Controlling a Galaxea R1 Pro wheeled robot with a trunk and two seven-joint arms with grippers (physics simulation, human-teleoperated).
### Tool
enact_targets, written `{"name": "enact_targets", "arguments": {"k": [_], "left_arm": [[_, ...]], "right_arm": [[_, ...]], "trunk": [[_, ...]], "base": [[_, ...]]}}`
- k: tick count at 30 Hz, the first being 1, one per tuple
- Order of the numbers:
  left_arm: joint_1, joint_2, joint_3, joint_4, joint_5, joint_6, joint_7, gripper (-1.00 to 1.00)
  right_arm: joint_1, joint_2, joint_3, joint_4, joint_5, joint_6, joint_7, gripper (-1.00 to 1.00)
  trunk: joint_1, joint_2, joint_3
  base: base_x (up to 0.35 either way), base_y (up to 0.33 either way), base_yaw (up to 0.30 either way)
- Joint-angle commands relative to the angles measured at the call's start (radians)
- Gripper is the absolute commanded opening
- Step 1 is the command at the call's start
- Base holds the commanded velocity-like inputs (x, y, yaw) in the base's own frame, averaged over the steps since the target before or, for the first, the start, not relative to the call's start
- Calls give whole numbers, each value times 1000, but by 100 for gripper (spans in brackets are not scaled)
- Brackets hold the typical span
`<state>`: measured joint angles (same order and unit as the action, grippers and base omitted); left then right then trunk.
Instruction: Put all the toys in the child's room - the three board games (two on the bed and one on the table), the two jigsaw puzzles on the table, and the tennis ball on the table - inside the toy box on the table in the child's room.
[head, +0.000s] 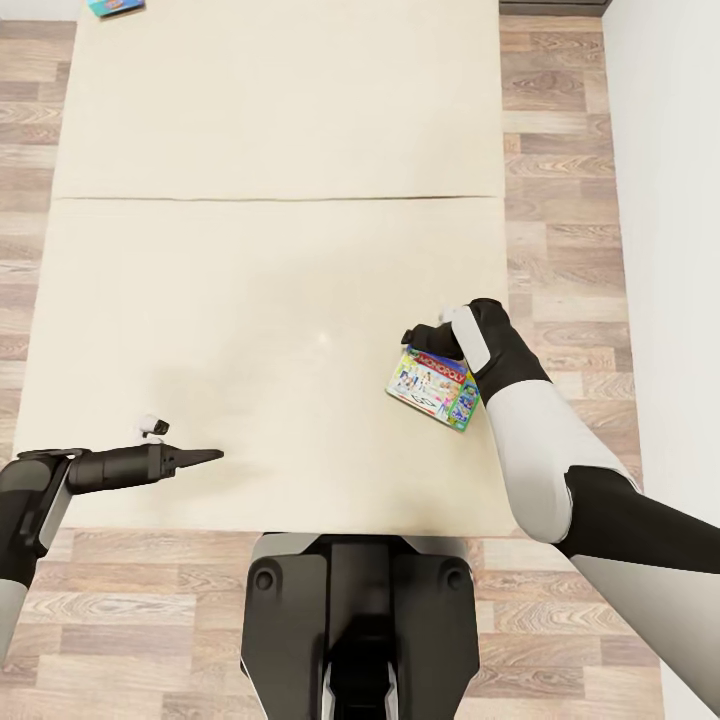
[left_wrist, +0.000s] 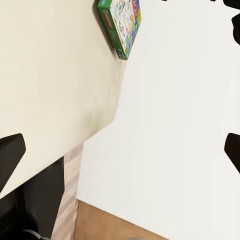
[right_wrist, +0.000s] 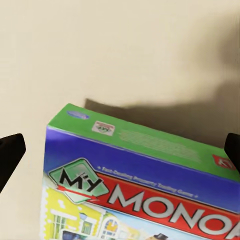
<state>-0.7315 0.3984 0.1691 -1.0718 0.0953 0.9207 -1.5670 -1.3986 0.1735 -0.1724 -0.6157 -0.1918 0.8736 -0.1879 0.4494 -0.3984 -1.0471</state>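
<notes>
Covering most: beige bed (head: 250, 300)

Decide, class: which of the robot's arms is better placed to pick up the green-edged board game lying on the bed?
Right. The right gripper hovers open at the far edge of the board game, which lies between its fingertips in the right wrist view. The left gripper points across bare bed, well away.

green-edged board game box (right_wrist: 145, 195) on the bed (head: 250, 300): lid printed "my" in a green tile and "monopo…" in white on a red band, cut off at frame edge.
</notes>
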Motion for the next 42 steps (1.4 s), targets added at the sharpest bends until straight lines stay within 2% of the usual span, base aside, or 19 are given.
{"name": "enact_targets", "arguments": {"k": [1,15,32,34,42], "left_arm": [[0,0,0,0,0,11,-4,100],[0,0,0,0,0,12,-4,100],[0,1,1,-5,0,12,-4,100],[11,-9,6,6,-12,3,-4,100],[57,-8,1,51,-13,3,-4,100]], "right_arm": [[0,1,-4,-1,-11,2,-9,100],[0,1,-4,-1,-11,2,-9,100],[0,1,-3,-1,-9,3,-9,100],[0,1,-1,-12,-2,7,-20,100],[-1,1,-1,-18,-1,8,-45,100]], "trunk": [[1,-2,-2],[1,-2,-3],[1,-2,-3],[1,-2,-3],[1,-2,-3]], "base": [[-24,0,0],[-211,10,0],[-180,116,0],[0,0,0],[0,0,0]]}}
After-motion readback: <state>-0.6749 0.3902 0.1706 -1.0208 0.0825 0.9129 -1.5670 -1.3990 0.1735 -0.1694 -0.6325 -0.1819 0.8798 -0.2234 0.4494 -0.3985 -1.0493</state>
